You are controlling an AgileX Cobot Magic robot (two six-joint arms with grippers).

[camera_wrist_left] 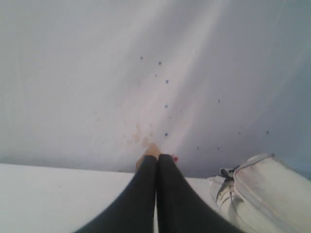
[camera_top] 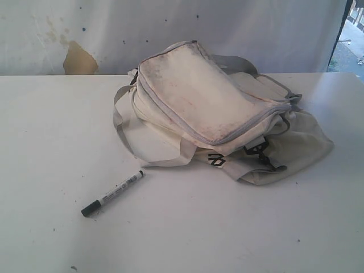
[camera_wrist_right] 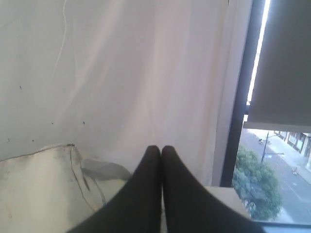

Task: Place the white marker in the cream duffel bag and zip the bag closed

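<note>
The left claw [camera_wrist_left: 156,158] is clenched. Its two black fingers [camera_wrist_left: 141,194] press flat together with nothing between them, raised over the white counter [camera_wrist_left: 48,194] and pointing at a speckled white backdrop cloth [camera_wrist_left: 146,73]. The large, soft, soiled cream duffel bag [camera_wrist_left: 257,189] with grey zipper trim sits on the counter just off to one side of this claw, not touching it.

The right claw [camera_wrist_right: 156,148] is also clenched on nothing. The same bag [camera_wrist_right: 39,189] lies close beside it, clear of the fingers.

The slim white marker [camera_top: 112,193], black-capped with printed text on its barrel, lies flat on the counter near the bag's grey webbing strap [camera_top: 162,163]. It is apart from the bag, with its cap end pointing away. Only the exterior view shows the marker, so where it lies relative to either claw cannot be told.
</note>
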